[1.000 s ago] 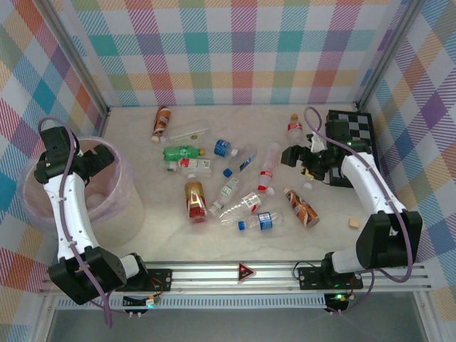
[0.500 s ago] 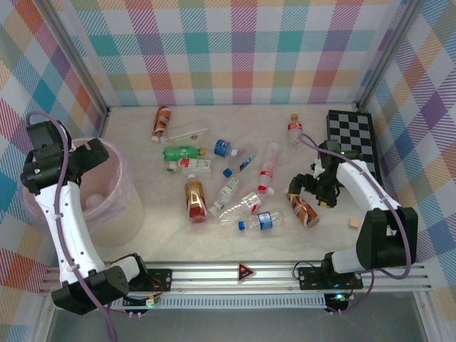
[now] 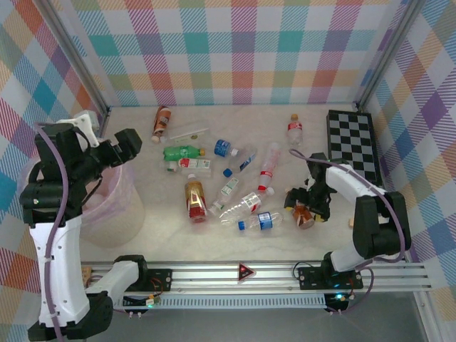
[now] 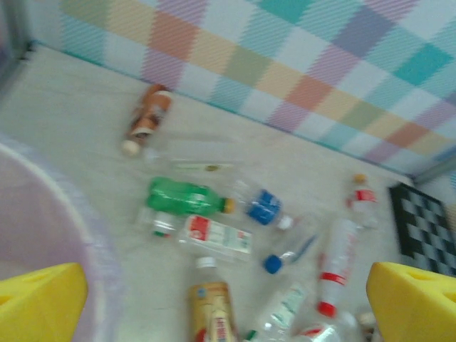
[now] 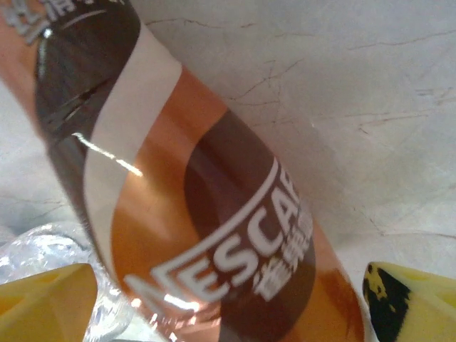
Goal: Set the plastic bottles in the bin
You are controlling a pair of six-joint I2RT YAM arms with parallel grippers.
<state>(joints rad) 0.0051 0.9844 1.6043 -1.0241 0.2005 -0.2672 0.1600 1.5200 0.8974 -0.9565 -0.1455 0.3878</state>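
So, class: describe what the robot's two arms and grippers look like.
The left arm and right arm are glossy white curved shells with black joints. A thin mauve cable runs along each. The left fingertips and right fingertips are yellow wedges.

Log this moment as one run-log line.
left gripper: open, empty, by bin rim | right gripper: open, straddling brown Nescafe bottle | stage: pre-grasp
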